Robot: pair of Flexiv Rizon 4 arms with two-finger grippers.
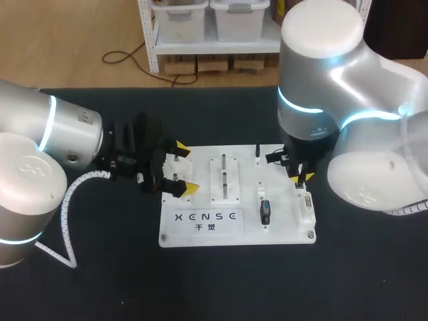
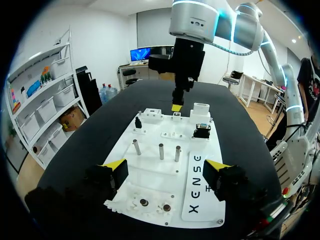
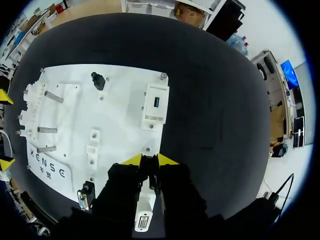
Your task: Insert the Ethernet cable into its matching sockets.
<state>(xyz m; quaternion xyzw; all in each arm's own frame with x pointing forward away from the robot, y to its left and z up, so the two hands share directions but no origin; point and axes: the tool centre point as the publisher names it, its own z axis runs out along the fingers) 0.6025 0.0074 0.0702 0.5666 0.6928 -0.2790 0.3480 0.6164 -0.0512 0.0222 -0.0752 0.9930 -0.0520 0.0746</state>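
The table is plain black. The board on it is white, with black lettering at its near left corner. The three pegs at the board's middle are bare grey metal. Toward its right edge, a connector is black with a blue patch. The socket block is white with a blue port. The left gripper and right gripper are black with bright yellow fingertips. The left arm and right arm are silver-grey with glowing cyan rings. The left arm's corrugated hose is white.
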